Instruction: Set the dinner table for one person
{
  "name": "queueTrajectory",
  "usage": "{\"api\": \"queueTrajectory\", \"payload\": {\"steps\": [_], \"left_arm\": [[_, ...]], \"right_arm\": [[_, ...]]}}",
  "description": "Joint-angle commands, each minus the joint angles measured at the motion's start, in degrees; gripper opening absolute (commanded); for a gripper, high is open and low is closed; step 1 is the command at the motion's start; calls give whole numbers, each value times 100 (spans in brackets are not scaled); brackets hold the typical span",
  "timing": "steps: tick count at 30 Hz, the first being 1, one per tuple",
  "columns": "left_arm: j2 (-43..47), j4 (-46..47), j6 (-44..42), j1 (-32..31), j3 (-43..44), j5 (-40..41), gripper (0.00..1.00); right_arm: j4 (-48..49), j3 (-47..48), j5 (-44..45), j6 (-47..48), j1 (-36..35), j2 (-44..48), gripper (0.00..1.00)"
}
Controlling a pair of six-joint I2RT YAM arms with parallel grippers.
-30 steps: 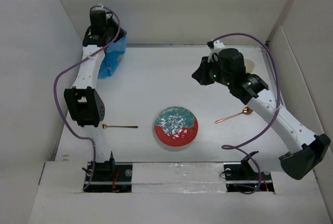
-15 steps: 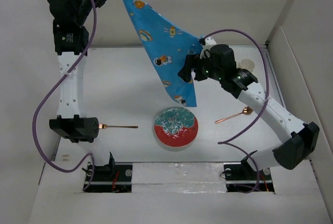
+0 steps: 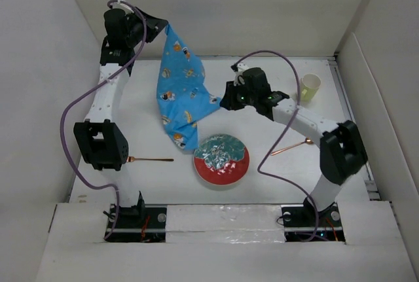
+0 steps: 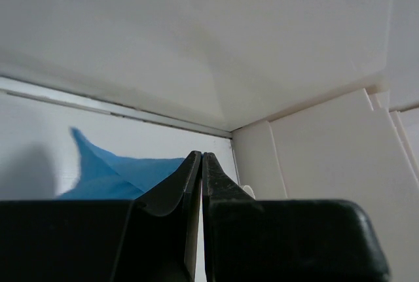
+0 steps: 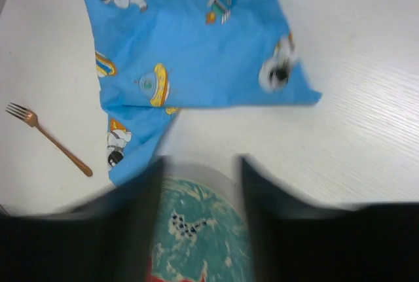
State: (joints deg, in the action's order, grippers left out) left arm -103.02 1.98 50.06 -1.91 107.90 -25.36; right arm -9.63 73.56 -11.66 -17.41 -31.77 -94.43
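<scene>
Dinner table point(image 3: 170, 184) lay white and flat under both arms. Left gripper point(image 3: 159, 28) pinched the blue cloth mat point(image 3: 178, 92) up high by one corner. Right gripper point(image 5: 200, 164) had its fingers apart. I think it should grab the loose corner, then both should pull the mat flat, clear of the plate point(image 3: 221, 159).

The left gripper point(image 4: 201, 158), two black fingers rising from a wide black body along the bottom edge, has its tips pressed together, with only a thin pale slit between them. Just left of the fingers lies a bright blue cloth point(image 4: 111, 174), one corner pointing up and left. Its right edge runs behind the left finger. The cloth sits against the matte white flat tabletop point(image 4: 39, 115), where a soft grey shadow falls at far left. Above is a plain white back wall point(image 4: 196, 27). An off-white cardboard side panel point(image 4: 314, 151) stands at right.
</scene>
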Motion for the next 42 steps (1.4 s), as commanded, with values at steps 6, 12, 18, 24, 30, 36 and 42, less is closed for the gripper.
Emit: {"api": "queueTrajectory", "payload": {"steps": [6,12,18,24,30,36,42], "left_arm": [[352,418,-268,-90,-401,-267,0],[669,14,-664,-90,-436,-56,0],[1108,-49,-823,95,-928,58,0],[1495,-118,-1007,95,-1473,58,0],[1698,-398,-1253,147,-1579,111,0],[1742,-567,-1490,147,-1298,383,0],[1768,-348,-1377,147,-1341,410,0]], "right_arm": [[910,458,-250,-8,-180,-725,66],[67,1413,-179,-245,66,-1858,81],[-469,2513,-100,-859,66,-3009,81],[-743,3568,217,-2002,-39,-3941,76],[-796,4123,664,-2925,-145,-4417,33],[-418,4088,1086,-2497,-145,-3900,0],[-1425,4499,1570,-1942,-93,-3685,44]]}}
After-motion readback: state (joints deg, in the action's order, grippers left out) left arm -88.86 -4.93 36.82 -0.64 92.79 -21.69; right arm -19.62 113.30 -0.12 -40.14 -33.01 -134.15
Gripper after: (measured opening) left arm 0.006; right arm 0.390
